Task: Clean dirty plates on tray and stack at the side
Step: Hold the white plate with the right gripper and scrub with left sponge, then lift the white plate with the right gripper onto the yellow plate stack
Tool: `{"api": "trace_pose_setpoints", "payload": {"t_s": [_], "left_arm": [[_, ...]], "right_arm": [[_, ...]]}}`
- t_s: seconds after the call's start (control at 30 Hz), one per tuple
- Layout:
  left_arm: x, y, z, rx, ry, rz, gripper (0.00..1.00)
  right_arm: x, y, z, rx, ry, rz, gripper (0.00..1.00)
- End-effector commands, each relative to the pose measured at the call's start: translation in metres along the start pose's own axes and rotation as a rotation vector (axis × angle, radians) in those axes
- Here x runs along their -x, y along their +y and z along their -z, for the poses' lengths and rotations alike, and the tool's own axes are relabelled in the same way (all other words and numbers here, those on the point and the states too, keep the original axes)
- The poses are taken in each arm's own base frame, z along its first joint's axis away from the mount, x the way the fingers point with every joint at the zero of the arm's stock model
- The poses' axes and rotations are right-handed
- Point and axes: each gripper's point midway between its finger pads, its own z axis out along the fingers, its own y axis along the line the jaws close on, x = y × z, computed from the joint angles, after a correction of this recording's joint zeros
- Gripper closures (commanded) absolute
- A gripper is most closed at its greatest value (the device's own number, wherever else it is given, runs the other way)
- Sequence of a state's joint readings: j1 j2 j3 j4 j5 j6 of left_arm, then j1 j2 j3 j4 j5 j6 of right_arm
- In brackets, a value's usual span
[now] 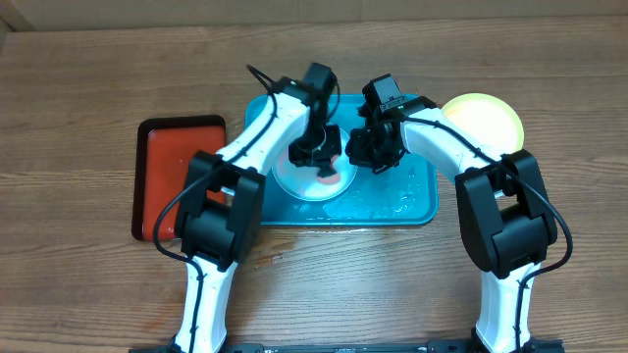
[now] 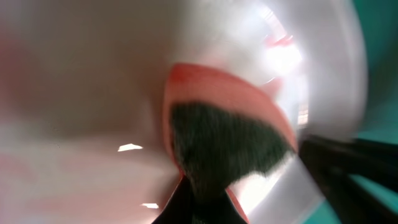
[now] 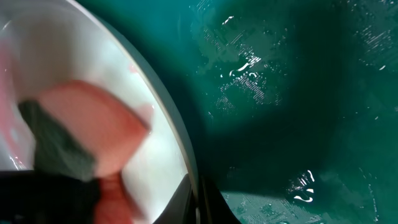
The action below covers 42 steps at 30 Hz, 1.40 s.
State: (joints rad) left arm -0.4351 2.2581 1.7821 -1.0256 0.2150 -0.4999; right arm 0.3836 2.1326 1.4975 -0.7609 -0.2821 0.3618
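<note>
A pale mint-white plate (image 1: pixel 292 186) lies on the teal-blue tray (image 1: pixel 412 201). My left gripper (image 1: pixel 319 155) is shut on a red sponge (image 1: pixel 331 177) with a dark green scouring face and presses it onto the plate. The left wrist view shows the sponge (image 2: pixel 224 143) in the jaws (image 2: pixel 205 202) against the plate (image 2: pixel 93 74). My right gripper (image 1: pixel 365 152) is shut on the plate's right rim; the right wrist view shows its fingers (image 3: pixel 199 199) either side of the rim, with the plate (image 3: pixel 62 50) and sponge (image 3: pixel 93 130). A yellow-green plate (image 1: pixel 483 120) sits on the table right of the tray.
A smaller red tray with a black rim (image 1: pixel 177 176) lies left of the teal tray. The teal tray floor is wet (image 3: pixel 298 93). Both arms cross over the tray's middle. Wooden table surrounds everything.
</note>
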Motion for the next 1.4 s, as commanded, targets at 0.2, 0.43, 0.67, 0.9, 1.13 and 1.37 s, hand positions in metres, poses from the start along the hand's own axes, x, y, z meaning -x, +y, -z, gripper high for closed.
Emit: {"api": "trace_pose_setpoints", "payload": {"t_s": [0.2, 0.43, 0.67, 0.9, 1.13, 1.37], "left_arm": [[0.019, 0.114, 0.032, 0.637, -0.168, 0.002, 0.96], [0.028, 0.135, 0.070, 0.779, -0.264, 0.124, 0.96], [0.043, 0.113, 0.112, 0.569, -0.291, 0.301, 0.96], [0.059, 0.131, 0.144, 0.145, -0.171, 0.453, 0.96], [0.042, 0.211, 0.152, 0.166, -0.081, 0.587, 0.96], [0.034, 0.252, 0.158, 0.168, -0.063, 0.660, 0.96]], "right_arm": [[-0.001, -0.015, -0.008, -0.048, 0.009, -0.014, 0.96], [0.001, -0.013, -0.008, -0.044, 0.001, -0.011, 0.96], [0.010, 0.004, 0.012, -0.035, -0.023, 0.091, 0.96], [0.030, 0.024, 0.079, -0.356, -0.201, 0.232, 0.96], [0.040, 0.055, 0.165, -0.832, -0.417, 0.511, 0.96], [0.035, 0.101, 0.233, -1.237, -0.607, 0.747, 0.96]]}}
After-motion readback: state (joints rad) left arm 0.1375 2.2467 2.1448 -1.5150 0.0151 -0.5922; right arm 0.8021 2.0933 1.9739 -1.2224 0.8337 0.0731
